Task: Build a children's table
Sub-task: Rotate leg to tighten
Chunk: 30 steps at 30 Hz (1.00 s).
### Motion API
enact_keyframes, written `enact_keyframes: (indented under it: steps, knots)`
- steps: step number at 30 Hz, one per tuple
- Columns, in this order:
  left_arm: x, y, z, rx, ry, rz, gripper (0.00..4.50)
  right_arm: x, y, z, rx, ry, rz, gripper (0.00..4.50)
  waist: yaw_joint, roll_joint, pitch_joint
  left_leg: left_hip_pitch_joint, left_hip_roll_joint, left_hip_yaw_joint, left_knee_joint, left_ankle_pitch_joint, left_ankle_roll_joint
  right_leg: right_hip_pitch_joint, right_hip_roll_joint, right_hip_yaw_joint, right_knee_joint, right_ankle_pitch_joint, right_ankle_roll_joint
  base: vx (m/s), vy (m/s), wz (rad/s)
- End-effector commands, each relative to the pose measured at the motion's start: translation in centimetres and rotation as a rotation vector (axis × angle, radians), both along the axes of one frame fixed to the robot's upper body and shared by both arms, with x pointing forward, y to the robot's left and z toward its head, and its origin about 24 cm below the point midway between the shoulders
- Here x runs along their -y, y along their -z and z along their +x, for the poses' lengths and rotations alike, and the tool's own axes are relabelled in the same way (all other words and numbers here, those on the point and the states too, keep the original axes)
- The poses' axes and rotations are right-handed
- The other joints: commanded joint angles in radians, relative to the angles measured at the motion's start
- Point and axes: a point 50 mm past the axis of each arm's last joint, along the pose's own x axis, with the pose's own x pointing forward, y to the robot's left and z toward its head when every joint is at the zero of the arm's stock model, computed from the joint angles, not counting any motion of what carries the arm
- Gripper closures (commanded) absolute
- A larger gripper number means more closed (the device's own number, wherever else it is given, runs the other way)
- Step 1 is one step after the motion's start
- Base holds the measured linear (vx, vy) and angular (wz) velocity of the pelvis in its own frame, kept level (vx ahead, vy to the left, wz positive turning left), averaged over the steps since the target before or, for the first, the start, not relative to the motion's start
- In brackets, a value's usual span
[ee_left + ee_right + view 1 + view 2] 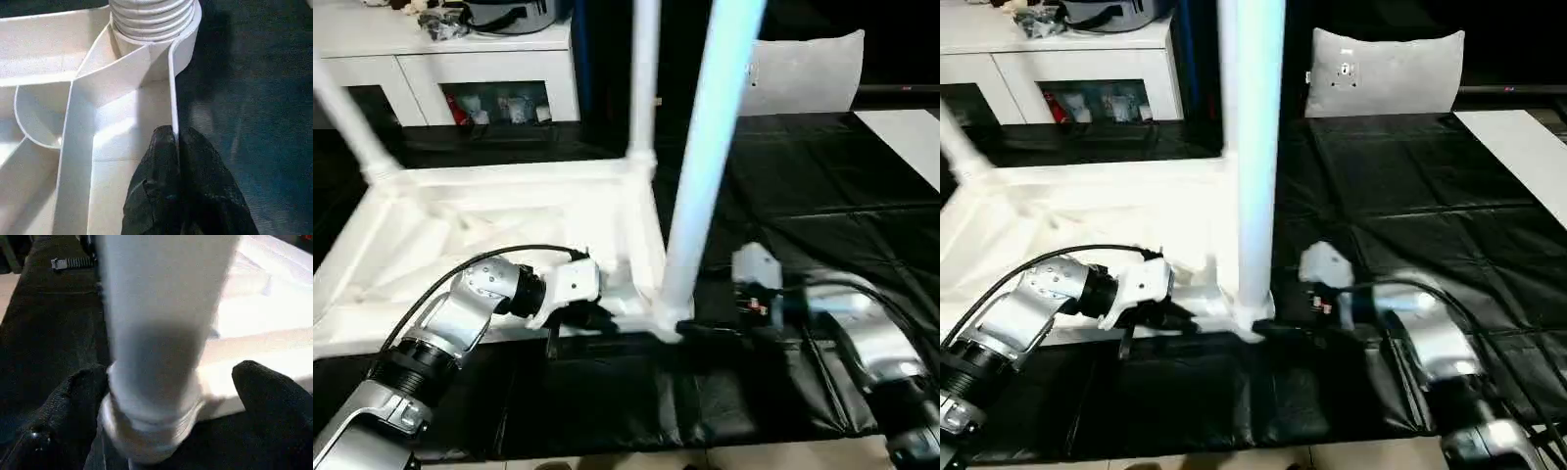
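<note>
I see the left gripper [176,147] pinching the upturned tabletop [460,225] rim, right gripper [171,396] apparently open around the upright leg [705,166].

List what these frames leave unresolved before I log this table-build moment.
- Near leg: top cut off by the head views' upper edge.
- Its seating in the tabletop corner socket: blurred in the right wrist view, partly behind the right gripper fingers.
- Far-left leg: cut off by the frame edge.
- Cabinet shelf items: too small to identify.
- Left gripper: clamps the tabletop rim.

3 legs [700,157] cut off above.
</note>
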Motion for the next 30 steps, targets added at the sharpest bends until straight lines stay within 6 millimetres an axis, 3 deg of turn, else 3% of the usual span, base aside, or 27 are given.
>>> enact_keyframes:
  steps: [1,7,13,19,26,30]
  knots:
    - [0.9,0.1,-0.7,-0.009,0.101,0.025,4.5,-0.4,-0.1,0.1,0.004,-0.031,-0.014,0.18,-0.005,-0.017,-0.067,-0.004,0.002,0.022,-0.069,-0.192,0.083,0.065,-0.049,0.052,-0.075,-0.443,-0.109,0.0,0.0,0.0]
    - [1.0,0.2,-1.0,-0.015,0.119,0.028,4.5,-0.9,0.2,0.1,-0.035,-0.077,-0.001,0.71,-0.005,-0.018,-0.069,-0.007,0.001,0.02,-0.068,-0.189,0.083,0.066,-0.048,0.05,-0.075,-0.446,-0.1,0.0,0.0,0.0]
    - [0.8,0.3,-1.0,-0.018,0.119,0.038,4.5,-0.9,0.4,0.0,-0.073,-0.091,0.005,1.12,-0.001,-0.02,-0.073,-0.009,0.005,0.02,-0.067,-0.157,0.088,0.067,-0.047,0.054,-0.063,-0.374,-0.125,0.0,0.0,0.0]
    - [0.7,0.3,-1.1,-0.02,0.116,0.04,4.5,-1.0,0.6,-0.2,-0.091,-0.1,0.013,1.68,0.0,-0.021,-0.071,-0.008,0.002,0.021,-0.067,-0.173,0.082,0.067,-0.048,0.053,-0.07,-0.414,-0.113,0.0,0.0,0.0]
    - [0.5,0.5,-1.1,-0.031,0.084,0.028,4.5,-1.2,1.1,-0.7,-0.131,-0.098,0.049,1.85,-0.002,-0.023,-0.073,-0.009,0.004,0.02,-0.067,-0.163,0.081,0.068,-0.048,0.053,-0.066,-0.392,-0.116,0.0,0.0,0.0]
    - [1.2,0.2,-0.3,-0.014,-0.084,-0.046,4.5,-2.3,1.6,-0.8,-0.191,0.001,0.119,1.87,-0.003,-0.023,-0.07,-0.006,0.006,0.02,-0.071,-0.179,0.071,0.067,-0.048,0.053,-0.068,-0.401,-0.12,0.0,0.0,0.0]
